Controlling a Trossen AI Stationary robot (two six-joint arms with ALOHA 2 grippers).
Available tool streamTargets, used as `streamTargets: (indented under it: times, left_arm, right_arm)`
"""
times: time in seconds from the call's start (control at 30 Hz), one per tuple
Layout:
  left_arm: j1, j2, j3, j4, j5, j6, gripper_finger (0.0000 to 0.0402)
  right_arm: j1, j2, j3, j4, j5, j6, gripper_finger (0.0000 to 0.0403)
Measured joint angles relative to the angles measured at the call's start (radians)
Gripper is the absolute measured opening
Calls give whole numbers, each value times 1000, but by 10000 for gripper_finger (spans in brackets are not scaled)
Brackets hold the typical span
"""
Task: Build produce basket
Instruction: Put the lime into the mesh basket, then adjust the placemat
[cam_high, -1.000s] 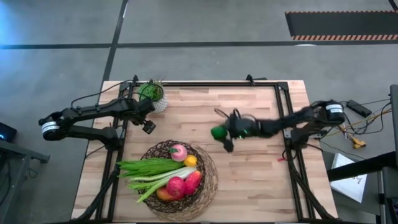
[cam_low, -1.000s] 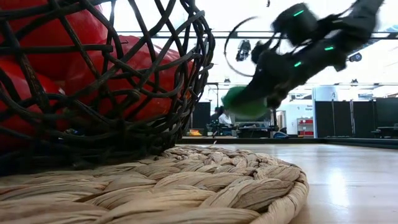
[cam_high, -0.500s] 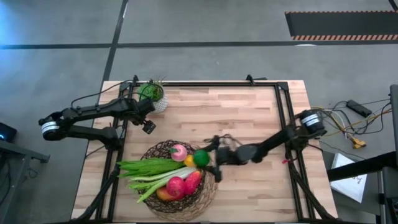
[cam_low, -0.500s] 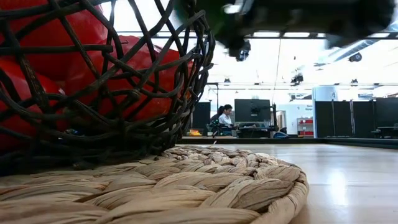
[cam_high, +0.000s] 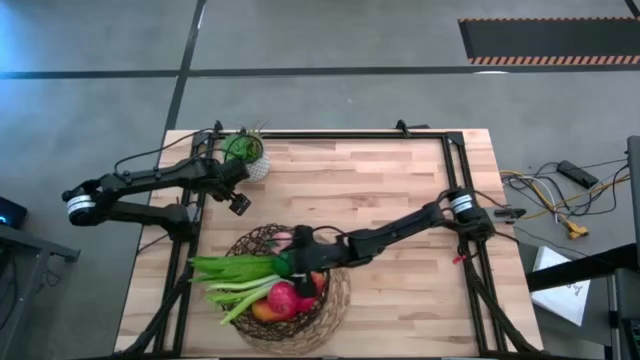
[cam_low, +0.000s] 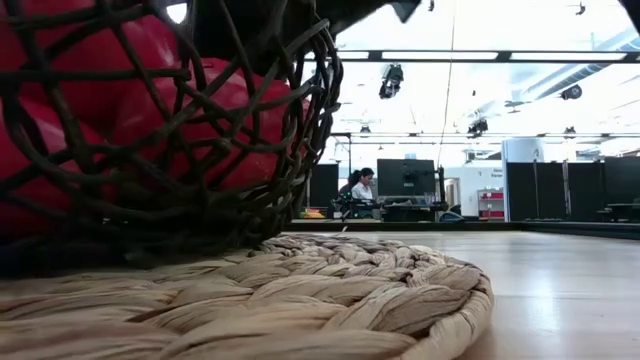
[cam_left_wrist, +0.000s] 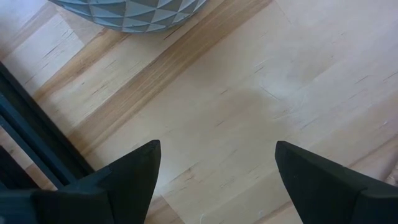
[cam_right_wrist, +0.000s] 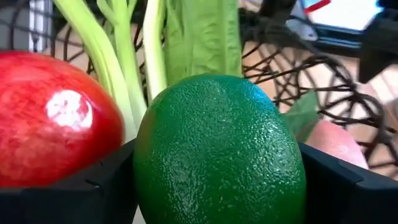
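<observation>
The dark wicker basket (cam_high: 338, 292) stands at the table's near middle on a woven mat (cam_low: 350, 290). It holds the green leafy bunch (cam_high: 232, 268), the leek stalks (cam_right_wrist: 118, 56), a red apple (cam_right_wrist: 56, 118) and other fruit. My right gripper (cam_high: 298, 264) reaches over the basket's middle and has opened around the green lime (cam_right_wrist: 217, 149), just above the produce. My left gripper (cam_high: 240, 203) is open and empty over bare wood near the white plant pot (cam_high: 245, 152). My right gripper has the lime between its two fingers, one on each side of its round body (cam_right_wrist: 144, 168). The fingers (cam_right_wrist: 99, 186) come from the table's right, slanting down toward the left. The lime is inside the basket's rim; whether it rests on the produce I cannot tell.
The patterned pot (cam_left_wrist: 137, 12) stands close ahead of my left gripper. A black frame rail (cam_high: 455, 190) runs along the table's edges. Bare wood lies right of the basket and across the table's far middle. A person sits far off in the room (cam_low: 362, 185).
My right gripper has carried the lime from above the table's middle toward the near left, to above the basket's middle beside the leafy bunch and apple. It has opened to let go of the lime. The basket and its produce have kept their places.
</observation>
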Motion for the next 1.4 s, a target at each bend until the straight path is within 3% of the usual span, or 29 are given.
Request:
streamTargets:
  times: [0.27,0.6,0.7,0.83,1.0,1.07,1.23,1.4]
  left_arm:
    - [0,0,0,0,0,0,299]
    - [0,0,0,0,0,0,299]
    - [0,0,0,0,0,0,299]
    - [0,0,0,0,0,0,299]
    - [0,0,0,0,0,0,299]
    - [0,0,0,0,0,0,299]
    - [0,0,0,0,0,0,299]
    - [0,0,0,0,0,0,299]
  right_arm:
    - [-8,89,233,-263,-126,-32,374]
    - [-4,28,351,-426,-132,-49,381]
    - [29,-30,305,-421,-72,-49,382]
    - [91,-113,171,-423,100,-14,382]
    - [183,-222,-20,-430,355,128,382]
    - [216,-264,-97,-422,410,204,382]
    - [279,-310,-276,-324,398,362,379]
    - [329,-287,-425,-21,259,373,354]
